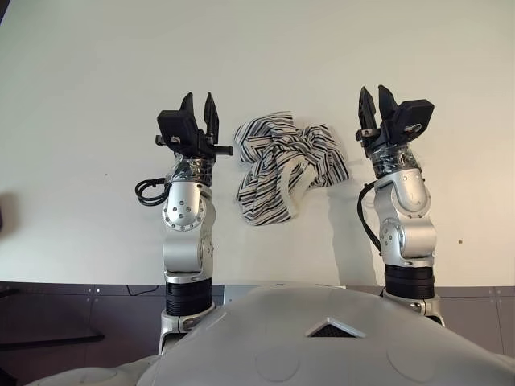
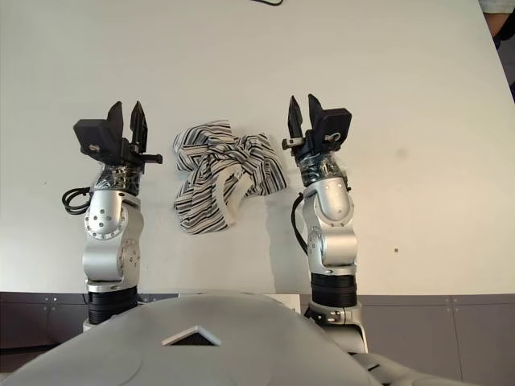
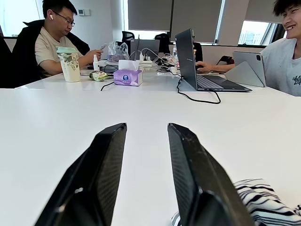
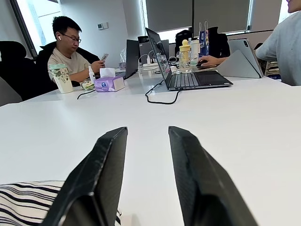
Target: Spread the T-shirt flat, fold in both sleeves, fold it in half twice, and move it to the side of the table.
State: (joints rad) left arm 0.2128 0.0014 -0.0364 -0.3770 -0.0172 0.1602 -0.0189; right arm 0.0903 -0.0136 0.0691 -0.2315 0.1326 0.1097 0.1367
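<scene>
Crumpled striped cloth T-shirt (image 1: 286, 165) on smooth matt white table (image 1: 96, 88).

White table (image 3: 56, 117), shaded windows (image 3: 197, 19) behind

No text, number or sign can be read. The small purple cardboard tissue box (image 3: 127, 77), at the far end of the long white table (image 3: 56, 117), carries a round pale label whose print is too small to make out. The tall cup with a green leaf pattern (image 3: 69, 64) near it shows markings that are equally illegible.
</scene>
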